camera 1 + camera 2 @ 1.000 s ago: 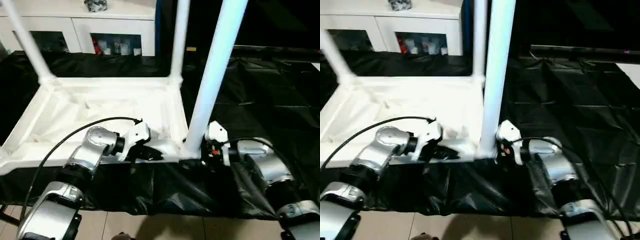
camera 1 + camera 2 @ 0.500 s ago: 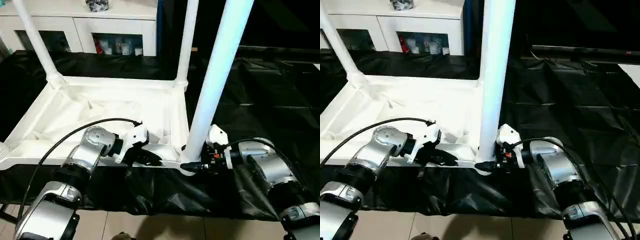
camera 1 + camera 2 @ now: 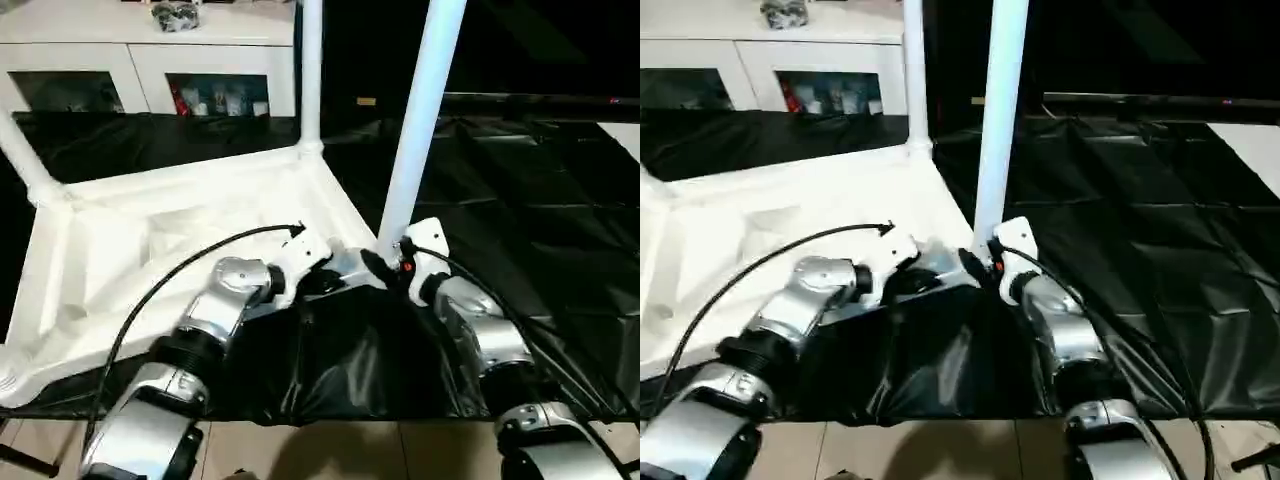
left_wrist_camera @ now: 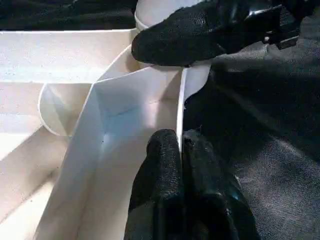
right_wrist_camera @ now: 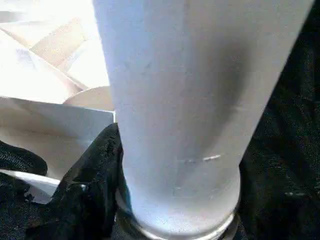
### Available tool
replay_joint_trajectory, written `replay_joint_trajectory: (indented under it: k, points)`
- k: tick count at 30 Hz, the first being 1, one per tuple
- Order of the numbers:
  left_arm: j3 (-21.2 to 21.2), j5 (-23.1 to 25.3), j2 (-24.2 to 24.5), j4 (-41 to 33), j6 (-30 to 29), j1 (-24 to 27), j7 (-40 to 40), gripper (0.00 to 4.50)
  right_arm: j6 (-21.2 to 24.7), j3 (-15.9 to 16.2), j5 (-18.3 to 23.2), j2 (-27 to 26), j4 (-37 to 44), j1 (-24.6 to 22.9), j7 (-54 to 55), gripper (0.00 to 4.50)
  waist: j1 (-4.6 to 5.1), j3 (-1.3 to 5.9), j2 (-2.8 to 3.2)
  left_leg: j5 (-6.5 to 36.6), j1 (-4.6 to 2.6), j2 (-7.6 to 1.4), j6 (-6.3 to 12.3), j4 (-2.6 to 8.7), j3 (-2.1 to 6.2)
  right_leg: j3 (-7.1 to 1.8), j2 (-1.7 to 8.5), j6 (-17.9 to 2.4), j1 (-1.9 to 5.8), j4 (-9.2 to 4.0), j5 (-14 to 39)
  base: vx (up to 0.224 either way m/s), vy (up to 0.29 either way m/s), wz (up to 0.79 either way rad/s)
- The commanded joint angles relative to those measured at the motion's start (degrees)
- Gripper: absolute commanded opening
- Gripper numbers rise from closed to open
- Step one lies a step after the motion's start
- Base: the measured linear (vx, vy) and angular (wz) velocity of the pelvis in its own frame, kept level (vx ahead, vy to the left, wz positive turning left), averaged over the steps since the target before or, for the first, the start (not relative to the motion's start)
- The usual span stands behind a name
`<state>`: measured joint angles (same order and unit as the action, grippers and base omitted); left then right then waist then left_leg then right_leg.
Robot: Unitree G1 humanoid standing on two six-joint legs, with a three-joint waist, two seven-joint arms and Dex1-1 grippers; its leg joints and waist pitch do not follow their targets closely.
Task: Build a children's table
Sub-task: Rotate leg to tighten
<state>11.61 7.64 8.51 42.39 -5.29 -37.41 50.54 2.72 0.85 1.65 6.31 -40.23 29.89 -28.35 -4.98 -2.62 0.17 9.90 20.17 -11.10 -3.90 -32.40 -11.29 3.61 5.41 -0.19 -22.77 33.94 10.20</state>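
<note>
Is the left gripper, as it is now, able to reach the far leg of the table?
Probably not. The left gripper is shut on the tabletop rim near the robot, and the far leg stands at the opposite corner, across the whole tabletop.

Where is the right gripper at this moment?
In the left eye view, the right gripper is at the base of the near leg, at the tabletop's near right corner.

The children's table (image 3: 180,220) lies upside down, a white plastic slab with its ribbed underside up. White tapered legs (image 3: 418,120) stand upright in round corner sockets at about one to two, three and ten o'clock; the nearest corner's socket looks empty, though blurred.
</note>
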Motion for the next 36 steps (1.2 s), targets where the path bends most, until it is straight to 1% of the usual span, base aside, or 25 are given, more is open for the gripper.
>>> replay_joint_trajectory:
  k: [1, 3, 4, 5, 6, 7, 8, 9, 10, 11, 12, 13, 14, 16, 18, 21, 22, 23, 25, 26, 27, 28, 33, 35, 36]
  points:
    - [1.4, -2.3, -4.2, -1.4, 1.4, 0.3, -1.5, 0.00, 0.6, 6.5, 1.6, -6.0, 0.4, -0.6, -8.6, 3.41, -0.04, 2.85, -0.68, 19.7, -0.34, -1.88, 1.25, 4.23, 1.42, -2.17, 3.33, -7.0, 1.48, -5.70, 26.8, 0.000, 0.000, 0.00]
    - [1.8, -2.7, -3.5, -2.0, 2.1, 0.7, 0.6, 0.00, 0.5, 6.8, 1.9, -4.9, 1.1, -0.7, -10.4, 3.50, 0.01, 2.93, -0.65, 18.7, 0.03, -1.94, 1.72, 4.28, 1.43, -2.19, 3.34, -7.6, 1.80, -5.37, 24.5, 0.000, 0.000, 0.00]
    - [2.0, -2.8, -3.2, -2.2, 2.3, 0.8, 1.4, 0.00, 0.4, 7.0, 1.9, -4.5, 1.3, -0.8, -10.9, 3.79, -0.02, 2.93, -0.65, 18.4, 0.05, -1.92, 1.83, 4.29, 1.43, -2.18, 3.35, -7.8, 1.86, -5.36, 24.1, 0.000, 0.000, 0.00]
    - [2.3, -3.2, -2.3, -3.0, 3.0, 1.3, 3.9, 0.00, -0.1, 7.8, 1.1, -2.9, 1.6, -0.9, -12.5, 3.86, -0.13, 3.03, -0.33, 17.6, 0.03, -1.96, 1.89, 4.24, 1.40, -2.26, 3.35, -8.1, 1.91, -5.16, 22.4, 0.000, 0.000, 0.00]
    - [2.3, -3.2, -2.3, -3.0, 3.0, 1.3, 3.9, 0.00, -0.1, 7.8, 1.1, -2.9, 1.6, -0.9, -12.5, 3.88, -0.09, 3.14, -0.42, 17.3, 0.06, -1.97, 2.03, 4.15, 1.31, -2.27, 3.26, -8.5, 1.98, -5.02, 21.0, 0.000, 0.000, 0.00]
    - [2.9, -4.3, -1.0, -4.4, 3.9, 2.2, 8.2, 0.00, -0.8, 8.7, 0.3, -0.8, 1.9, -1.2, -14.7, 3.88, -0.20, 3.20, -0.34, 16.0, 0.13, -1.96, 2.26, 4.09, 1.30, -2.28, 3.27, -9.4, 2.12, -4.72, 18.4, 0.000, 0.000, 0.00]
    - [3.5, -5.4, 0.7, -6.5, 3.2, 3.2, 12.6, 0.00, -2.0, 9.5, 0.2, 1.8, 2.5, -1.6, -18.6, 3.88, -0.16, 3.33, -0.41, 14.9, 0.25, -1.99, 2.68, 3.90, 1.19, -2.24, 3.19, -10.5, 2.36, -4.33, 15.5, 0.000, 0.000, 0.00]
    - [3.5, -5.4, 0.7, -6.5, 3.2, 3.2, 12.6, 0.00, -2.0, 9.5, 0.2, 1.8, 2.5, -1.6, -18.6, 3.88, -0.34, 3.35, -0.35, 14.1, 0.25, -2.05, 3.35, 3.67, 0.98, -2.25, 3.13, -11.4, 2.36, -4.10, 13.5, 0.000, 0.000, 0.00]
    - [3.6, -5.5, 1.0, -6.6, 3.3, 3.3, 13.3, 0.00, -2.4, 9.8, 0.3, 2.5, 2.8, -1.8, -19.9, 3.88, -0.42, 3.45, -0.12, 12.8, 0.12, -2.01, 3.86, 3.51, 0.79, -2.29, 3.01, -12.4, 2.30, -3.86, 11.1, 0.000, 0.000, 0.00]
    - [3.7, -5.7, 2.2, -6.9, 3.2, 3.6, 15.5, 0.00, -3.4, 10.6, 1.2, 4.9, 4.6, -2.8, -25.4, 3.88, -0.55, 3.59, -0.17, 12.1, 0.18, -1.92, 4.23, 3.37, 0.78, -2.18, 2.94, -12.7, 2.57, -3.68, 9.8, 0.000, 0.000, 0.00]
    - [3.6, -5.9, 2.8, -6.8, 3.2, 3.6, 16.5, 0.00, -3.3, 11.1, 1.9, 6.2, 5.8, -3.3, -28.6, 3.88, -0.90, 3.69, -0.10, 10.5, 0.18, -2.08, 5.11, 3.14, 0.59, -2.17, 2.77, -13.4, 2.53, -3.32, 6.8, 0.000, 0.000, 0.00]
    - [3.6, -5.9, 2.9, -6.8, 3.2, 3.7, 16.7, 0.00, -3.3, 11.2, 2.0, 6.4, 6.0, -3.4, -29.1, 3.88, -0.87, 3.60, -0.14, 10.1, 0.30, -2.05, 5.59, 3.09, 0.51, -2.17, 2.70, -13.8, 2.57, -3.25, 5.8, 0.000, 0.000, 0.00]
    - [3.3, -6.2, 3.4, -6.5, 3.1, 3.6, 17.7, 0.00, -3.2, 11.7, 2.6, 7.8, 7.3, -4.0, -32.5, 3.88, -1.09, 3.63, -0.06, 9.8, 0.31, -2.14, 5.99, 3.05, 0.55, -2.04, 2.77, -14.2, 2.63, -3.12, 5.6, 0.000, 0.000, 0.00]
    - [3.1, -6.3, 3.6, -6.3, 3.1, 3.6, 18.0, 0.00, -3.1, 11.9, 2.8, 8.3, 7.6, -4.1, -33.7, 3.88, -1.32, 3.54, -0.03, 10.5, 0.23, -2.21, 5.91, 3.07, 0.54, -2.01, 2.88, -14.1, 2.59, -3.30, 7.3, 0.000, 0.000, 0.00]
    - [2.4, -7.1, 4.8, -5.4, 2.4, 3.3, 20.8, 0.00, -1.2, 13.1, 4.2, 10.4, 9.7, -4.5, -40.4, 3.88, -1.55, 3.38, -0.02, 12.7, 0.04, -2.27, 5.06, 3.27, 0.60, -1.98, 2.91, -13.6, 2.51, -3.70, 11.5, 0.000, 0.000, 0.00]
    - [2.3, -7.4, 5.8, -5.2, 2.0, 3.2, 22.6, 0.00, 0.0, 14.2, 4.8, 11.6, 10.5, -4.5, -44.3, 3.88, -1.69, 3.25, -0.03, 14.5, -0.01, -2.35, 4.20, 3.51, 0.70, -2.06, 2.99, -12.7, 2.42, -3.97, 14.9, 0.000, 0.000, 0.00]
    - [2.4, -7.4, 6.4, -5.1, 2.0, 3.1, 23.3, 0.00, 0.2, 14.9, 4.8, 12.0, 10.6, -4.5, -45.6, 3.62, -1.74, 3.22, -0.02, 15.1, -0.11, -2.43, 3.78, 3.61, 0.76, -2.07, 3.09, -12.4, 2.31, -4.08, 16.0, 0.000, 0.000, 0.00]
    - [2.5, -7.4, 6.8, -5.0, 2.1, 3.0, 23.7, 0.00, 0.4, 15.3, 4.7, 12.3, 10.6, -4.5, -46.5, 3.55, -1.73, 3.20, -0.04, 15.2, -0.16, -2.43, 3.63, 3.63, 0.74, -2.10, 3.10, -12.3, 2.25, -4.16, 16.4, 0.000, 0.000, 0.00]
    - [2.4, -7.3, 7.2, -4.8, 2.1, 2.7, 24.3, 0.00, 0.5, 15.8, 4.4, 12.6, 10.7, -4.5, -47.2, 3.55, -1.76, 3.22, -0.07, 14.9, -0.10, -2.45, 3.26, 3.66, 0.79, -2.14, 3.15, -12.2, 2.25, -4.11, 16.5, 0.000, 0.000, 0.00]
    - [2.2, -7.3, 7.7, -4.7, 2.1, 2.4, 24.9, 0.00, 0.3, 16.3, 3.7, 12.8, 10.6, -4.5, -47.6, 3.55, -1.78, 3.25, -0.38, 14.6, -0.08, -2.41, 3.24, 3.64, 0.77, -2.10, 3.14, -12.1, 2.30, -4.07, 16.4, 0.000, 0.000, 0.00]
    - [2.1, -7.2, 7.7, -4.7, 2.1, 2.4, 25.1, 0.00, 0.2, 16.4, 3.6, 12.8, 10.6, -4.5, -47.7, 3.40, -1.78, 3.27, -0.22, 14.3, 0.01, -2.40, 3.27, 3.63, 0.81, -2.10, 3.19, -12.0, 2.34, -4.03, 16.4, 0.000, 0.000, 0.00]
    - [2.1, -7.1, 8.0, -4.6, 2.1, 2.2, 25.4, 0.00, 0.1, 16.4, 3.2, 12.6, 10.4, -4.4, -47.6, 3.26, -1.77, 3.27, -0.39, 14.1, 0.01, -2.44, 3.30, 3.65, 0.81, -2.09, 3.19, -11.9, 2.33, -4.00, 16.2, 0.000, 0.000, 0.00]
    - [2.0, -7.1, 8.6, -4.3, 2.3, 2.0, 25.7, 0.00, 0.9, 16.2, 3.5, 12.1, 10.8, -4.6, -47.9, 3.03, -1.82, 3.43, -0.42, 12.0, 0.10, -2.33, 3.87, 3.40, 0.71, -2.07, 3.11, -12.6, 2.41, -3.59, 13.0, 0.000, 0.000, 0.00]
    - [1.8, -7.2, 8.6, -4.3, 2.5, 2.1, 25.1, 0.00, 1.3, 16.2, 3.6, 12.0, 11.1, -4.8, -47.8, 2.87, -1.83, 3.38, -0.40, 12.2, 0.09, -2.34, 3.91, 3.41, 0.70, -2.05, 3.10, -12.7, 2.38, -3.65, 13.2, 0.000, 0.000, 0.00]
    - [1.8, -7.2, 8.6, -4.3, 2.5, 2.1, 25.1, 0.00, 1.3, 16.2, 3.6, 12.0, 11.1, -4.8, -47.8, 2.87, -1.84, 3.36, -0.39, 12.5, 0.08, -2.34, 3.80, 3.43, 0.71, -2.04, 3.16, -12.5, 2.39, -3.71, 13.9, 0.000, 0.000, 0.00]
